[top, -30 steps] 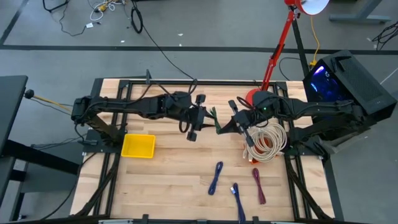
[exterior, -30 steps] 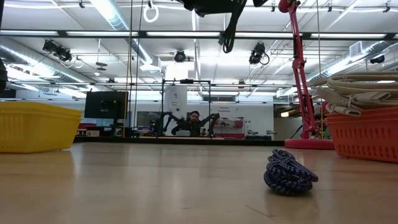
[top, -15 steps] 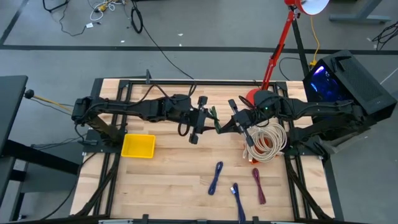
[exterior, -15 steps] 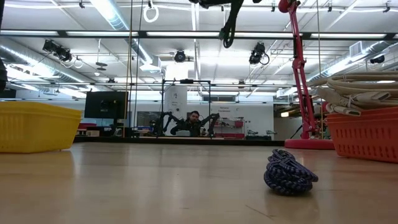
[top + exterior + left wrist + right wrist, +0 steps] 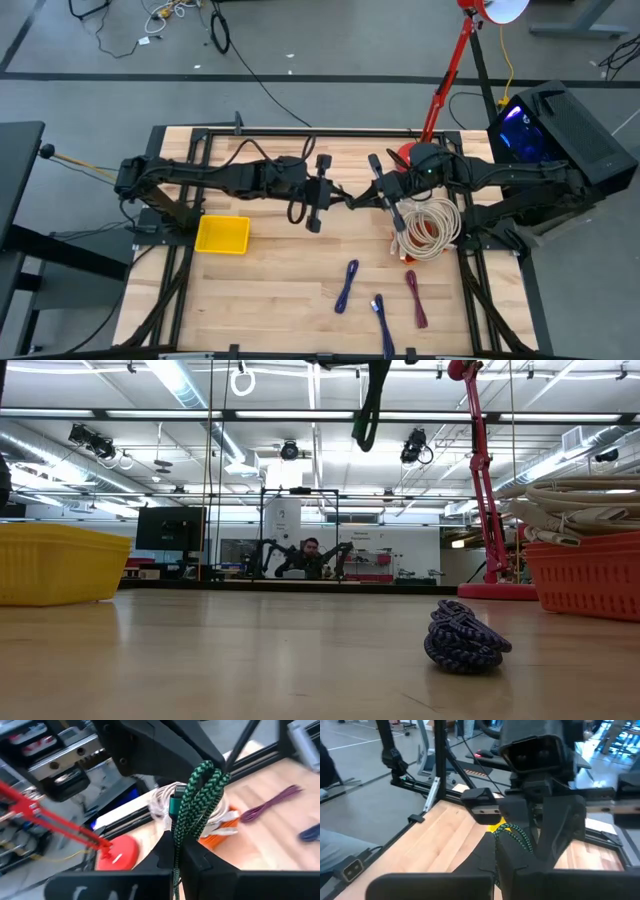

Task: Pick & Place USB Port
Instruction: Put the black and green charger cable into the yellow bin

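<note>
high view: even, bright overhead light on my table (image 5: 280, 290), shadows soft and short under my arms. a screen (image 5: 515, 128) at the right glows blue-violet. low view: ceiling strip lights (image 5: 180, 382) blow out white, the tabletop near the lens is soft, and the blue cable (image 5: 465, 638) is sharper. left wrist view: background smeared, the green cable (image 5: 192, 802) fairly crisp. right wrist view: my fingers dark, little detail.

The table (image 5: 280, 290) is of light wood planks with a smooth, slightly shiny finish. The green cable (image 5: 192, 800) has a braided cloth cover, and so has the dark blue one (image 5: 462, 637). The yellow bin (image 5: 222, 235) and orange basket (image 5: 590, 572) look plastic.
</note>
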